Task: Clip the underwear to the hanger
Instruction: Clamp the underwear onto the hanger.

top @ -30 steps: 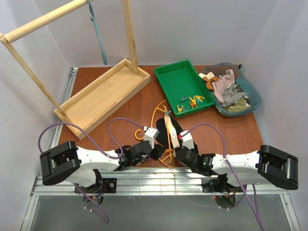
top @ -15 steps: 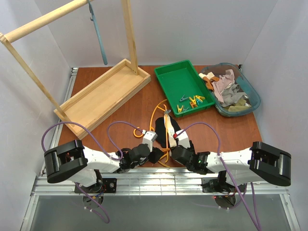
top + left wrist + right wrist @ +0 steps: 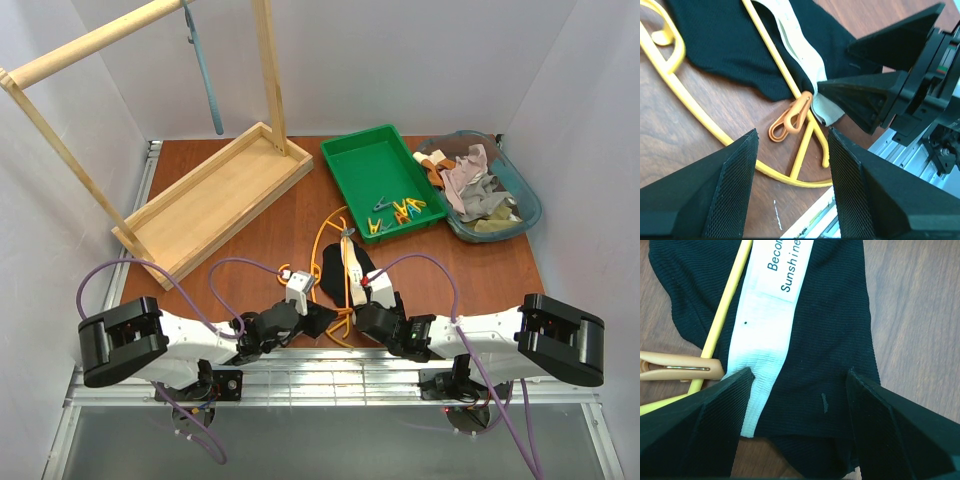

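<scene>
Since the earlier frame the left arm has pulled back toward its own side. That takes the left gripper (image 3: 792, 134) off the hanger (image 3: 722, 315), and it now hovers just short of the hanger's near end. The right arm has barely shifted. The left gripper's fingers are spread wide and carry nothing. The right gripper (image 3: 799, 372) is also parted and empty, poised low over the underwear (image 3: 830, 325), which lies flat across the hanger with its cream waistband running alongside the yellow bar.

An orange clothespin (image 3: 790, 119) sits at the near end of the hanger. Its tip meets both the bar and the waistband's end, so we judge this end to be pinned. At the hanger's far end, the top view shows a small grey thing on the garment. We cannot tell whether it is a second pin. If it is not, one more pin from the green tray (image 3: 350, 165) beyond the hanger is left to place.
</scene>
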Controlling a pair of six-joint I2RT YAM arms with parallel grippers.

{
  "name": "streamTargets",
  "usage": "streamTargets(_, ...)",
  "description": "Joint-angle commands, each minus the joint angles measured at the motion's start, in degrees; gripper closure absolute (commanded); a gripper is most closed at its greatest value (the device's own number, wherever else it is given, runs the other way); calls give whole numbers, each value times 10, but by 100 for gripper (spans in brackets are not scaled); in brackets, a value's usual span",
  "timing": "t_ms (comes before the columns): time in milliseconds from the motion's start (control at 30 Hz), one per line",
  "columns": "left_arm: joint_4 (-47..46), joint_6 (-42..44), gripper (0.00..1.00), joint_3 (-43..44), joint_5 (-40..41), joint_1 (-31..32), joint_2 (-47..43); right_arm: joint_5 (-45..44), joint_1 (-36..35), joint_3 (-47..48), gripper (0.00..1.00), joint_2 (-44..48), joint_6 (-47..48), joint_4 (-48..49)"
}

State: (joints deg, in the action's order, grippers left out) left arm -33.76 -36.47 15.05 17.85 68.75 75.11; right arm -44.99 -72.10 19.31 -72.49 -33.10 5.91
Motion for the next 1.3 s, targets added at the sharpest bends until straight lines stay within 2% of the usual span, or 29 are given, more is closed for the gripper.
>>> streamTargets(0, -1, 10, 50, 1, 42, 0, -33, 3, -7, -4, 32, 5, -5, 11)
streamTargets(133, 67, 28, 46, 25, 79, -12, -78, -1, -8, 12, 31, 12, 21, 11)
streamTargets(167, 79, 23, 40, 34, 58, -39, -94, 1, -8, 18, 31, 19, 23, 8)
streamTargets(300, 67, 17, 36, 30, -51, -137, -136, -34, -8, 20, 28, 51, 31, 2)
streamTargets(367, 68, 17, 33, 39, -62, -178, -148, -75, -9, 34, 14, 74, 49, 2)
streamTargets(400, 82, 17, 29, 45, -56, -190, -159, -89, -9, 41, 1, 82, 65, 4)
streamTargets(467, 92, 18, 24, 63, -46, -213, -172, -132, -9, 52, 1, 97, 111, 40)
streamTargets(500, 97, 18, 20, 68, -43, -221, -175, -150, -8, 59, 1, 99, 178, 60)
streamTargets(533, 96, 18, 15, 72, -43, -230, -182, -178, -7, 59, 1, 102, 221, 125)
streamTargets(600, 89, 20, 10, 79, -41, -252, -182, -190, 18, 67, 1, 107, 291, 156)
streamTargets(667, 63, 32, 2, 72, -40, -273, -179, -97, 55, 64, 1, 127, 309, 188)
streamTargets(733, 9, 34, 2, 52, -49, -287, -172, 2, 105, 20, 1, 150, 329, 244)
streamTargets(767, -6, 37, 2, 47, -69, -299, -162, 22, 115, -1, 1, 180, 329, 300)
streamTargets(833, 7, 44, 2, 59, -90, -304, -142, 47, 127, -35, 1, 224, 314, 307)
streamTargets(933, 55, 47, 2, 81, -106, -304, -121, 52, 128, -29, 1, 268, 254, 223)
streamTargets(967, 69, 49, 5, 84, -122, -304, -110, 47, 128, -25, 1, 276, 231, 157)
streamTargets(1067, 74, 33, 11, 78, -145, -304, -98, 69, 129, -39, 1, 307, 178, 89)
streamTargets(1133, 77, 32, 12, 68, -149, -302, -102, 127, 127, -55, 1, 326, 176, 87)
streamTargets(1267, 109, 45, 8, 62, -127, -286, -123, 120, 127, -85, 1, 322, 145, 69)
